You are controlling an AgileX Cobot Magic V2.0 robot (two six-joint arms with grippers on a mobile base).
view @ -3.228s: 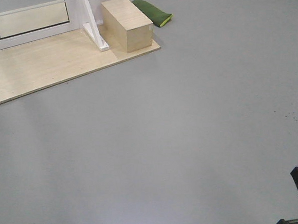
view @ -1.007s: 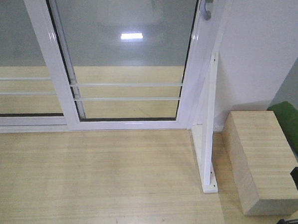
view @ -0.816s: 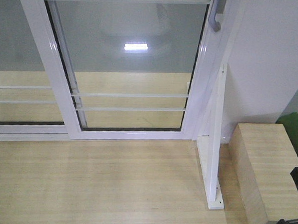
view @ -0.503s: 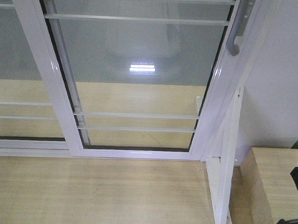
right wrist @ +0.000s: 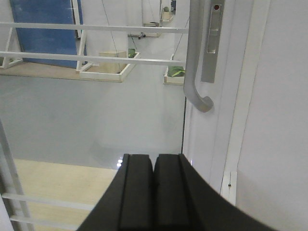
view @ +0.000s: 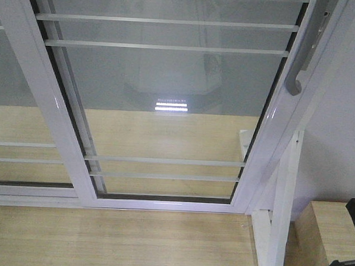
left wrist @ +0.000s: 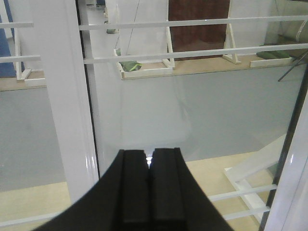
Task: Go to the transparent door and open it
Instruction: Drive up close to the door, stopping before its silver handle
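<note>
The transparent door (view: 168,85) fills the front view, a clear glass panel in a white frame with thin white bars. Its curved grey handle (view: 300,68) sits on the right stile. The door stands closed against the right frame. In the right wrist view the handle (right wrist: 195,62) hangs above and slightly right of my right gripper (right wrist: 154,161), which is shut and empty, well short of it. My left gripper (left wrist: 149,159) is shut and empty, facing the glass (left wrist: 202,110) beside a white stile (left wrist: 67,96).
A handle-less glass panel (view: 11,124) stands to the left of the door. A white slanted support post (view: 280,222) and a wooden box (view: 330,236) stand at lower right by the white wall (view: 343,147). A wooden platform (view: 130,241) lies before the door.
The base has rolled from the grey floor up to the door. The door now fills the view and the handle has come lower into the frame. Both grippers stay shut.
</note>
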